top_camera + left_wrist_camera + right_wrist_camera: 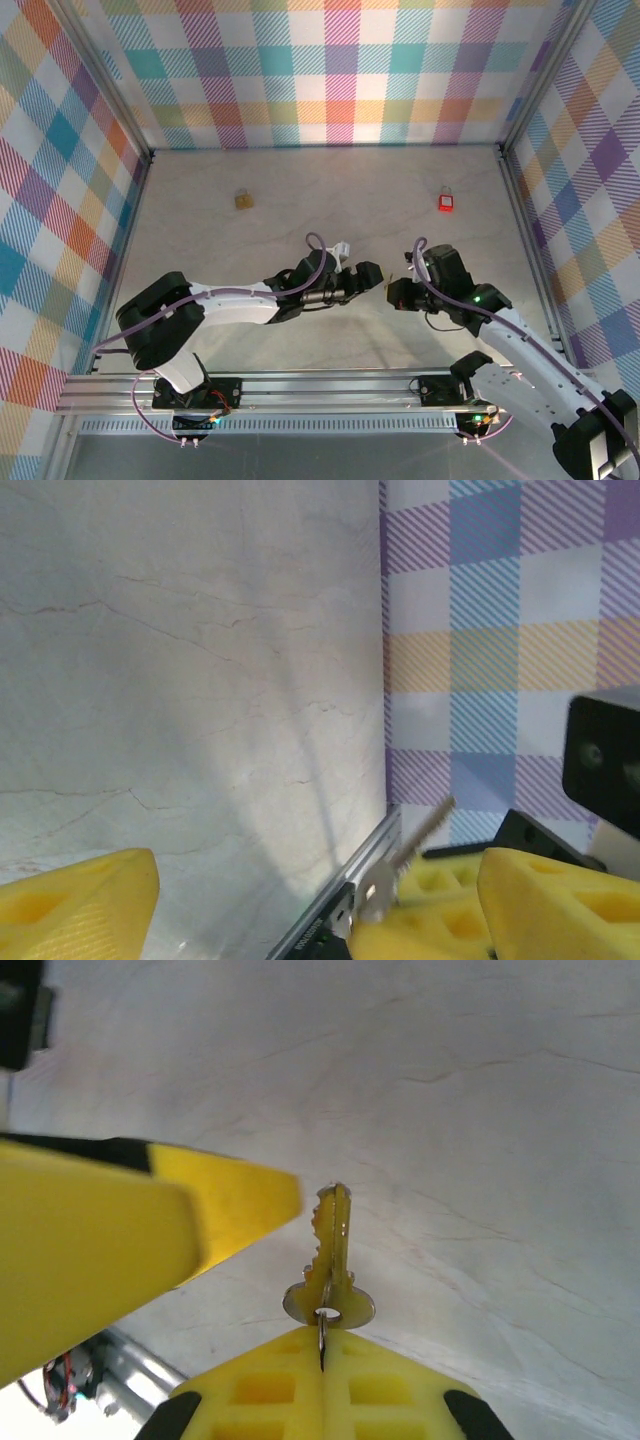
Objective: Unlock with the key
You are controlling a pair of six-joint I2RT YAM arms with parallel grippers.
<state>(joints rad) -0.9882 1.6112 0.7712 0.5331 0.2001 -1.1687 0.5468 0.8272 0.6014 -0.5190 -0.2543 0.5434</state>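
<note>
A small metal key (pixel 333 1260) hangs on a ring that is pinched between the yellow pads of my right gripper (pixel 322 1335), which is shut on it; the blade points away from the pads. In the left wrist view the key (pixel 405 855) juts up from those pads between the wide-apart yellow fingers (pixel 85 905) of my open left gripper (pixel 318 868), touching neither. From above, the left gripper (pixel 372 277) and right gripper (pixel 395 292) face each other at mid-table. A brass padlock (pixel 243 200) lies far left, a red padlock (pixel 446 202) far right.
Checked walls (pixel 340 70) close the table on three sides. An aluminium rail (pixel 300 385) runs along the near edge by the arm bases. One left finger (pixel 120 1250) looms blurred beside the key in the right wrist view.
</note>
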